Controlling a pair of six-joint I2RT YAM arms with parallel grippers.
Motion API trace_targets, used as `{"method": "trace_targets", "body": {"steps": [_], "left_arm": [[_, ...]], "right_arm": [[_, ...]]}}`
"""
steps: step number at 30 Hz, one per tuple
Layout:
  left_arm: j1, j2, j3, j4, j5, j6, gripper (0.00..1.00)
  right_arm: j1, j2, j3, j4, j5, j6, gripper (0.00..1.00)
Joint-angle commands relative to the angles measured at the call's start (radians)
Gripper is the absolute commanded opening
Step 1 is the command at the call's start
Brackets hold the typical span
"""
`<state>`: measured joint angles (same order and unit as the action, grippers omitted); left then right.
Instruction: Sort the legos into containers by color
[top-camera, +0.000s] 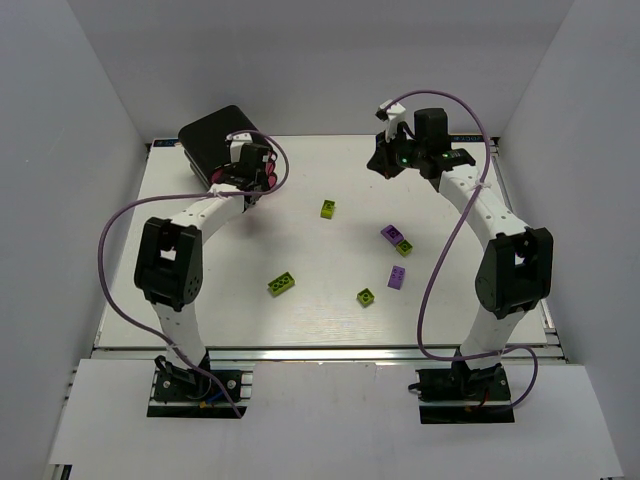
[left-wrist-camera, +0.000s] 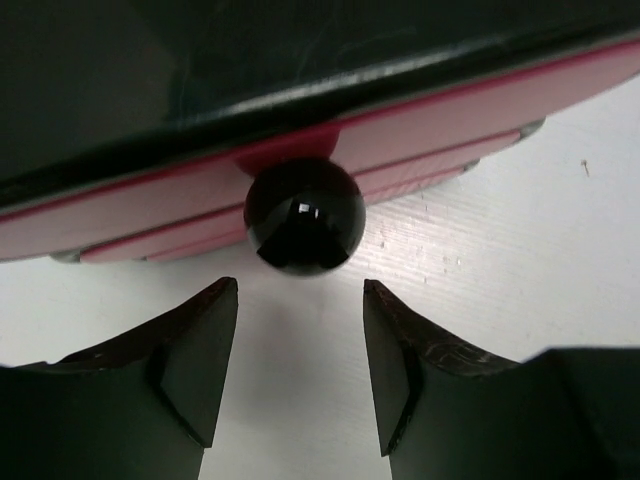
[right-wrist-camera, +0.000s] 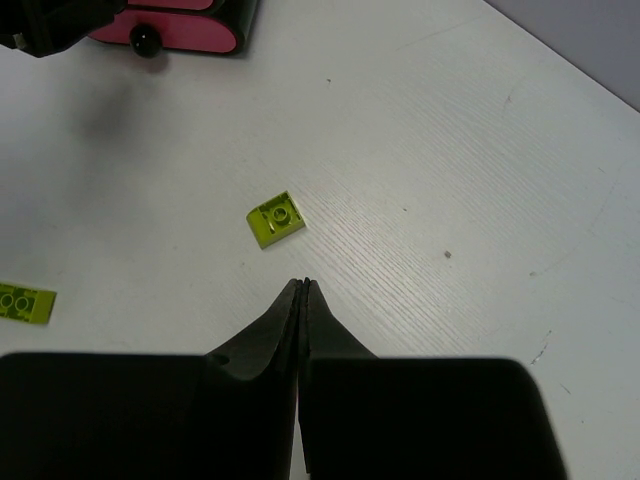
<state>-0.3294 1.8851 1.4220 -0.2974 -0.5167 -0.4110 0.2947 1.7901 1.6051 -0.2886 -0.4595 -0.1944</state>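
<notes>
The left claw (left-wrist-camera: 300, 300) is open, its jaws spread and touching nothing. The black knob (left-wrist-camera: 304, 215) of a pink drawer (left-wrist-camera: 450, 120) sits just beyond its tips. The drawer belongs to the black cabinet (top-camera: 212, 132) at the far left corner of the table (top-camera: 300, 320). The right claw (right-wrist-camera: 303, 290) is closed and empty, its fingers pressed together above the table. A lime brick (right-wrist-camera: 277, 219) lies just ahead of it. Two purple bricks (top-camera: 390, 233) and the other lime bricks (top-camera: 282, 284) lie scattered mid-table, outside the drawers.
</notes>
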Motion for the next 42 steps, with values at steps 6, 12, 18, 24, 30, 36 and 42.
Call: {"method": "trace_targets", "body": {"steps": [6,12,18,24,30,36,42], "left_arm": [[-0.011,0.042,0.037,0.142,-0.085,0.051,0.64],[-0.011,0.089,0.057,0.161,-0.088,0.038,0.62],[-0.011,0.118,0.075,0.175,-0.129,0.025,0.57],[-0.011,0.141,0.104,0.168,-0.138,0.009,0.5],[-0.011,0.125,0.078,0.179,-0.132,0.011,0.28],[-0.02,0.017,-0.056,0.228,-0.071,-0.009,0.23],[-0.054,-0.096,-0.167,0.228,-0.002,-0.049,0.2]], "right_arm": [[-0.019,-0.044,0.01,0.023,-0.007,-0.019,0.0],[-0.026,-0.031,0.047,0.011,-0.007,-0.02,0.0],[-0.04,-0.031,0.058,0.002,-0.007,-0.028,0.0],[-0.046,-0.037,0.047,-0.001,-0.008,-0.027,0.0],[-0.046,-0.04,0.033,0.0,-0.008,-0.036,0.0],[-0.049,-0.047,0.015,0.006,-0.011,-0.039,0.0],[-0.046,-0.047,0.004,0.014,-0.016,-0.036,0.0]]}}
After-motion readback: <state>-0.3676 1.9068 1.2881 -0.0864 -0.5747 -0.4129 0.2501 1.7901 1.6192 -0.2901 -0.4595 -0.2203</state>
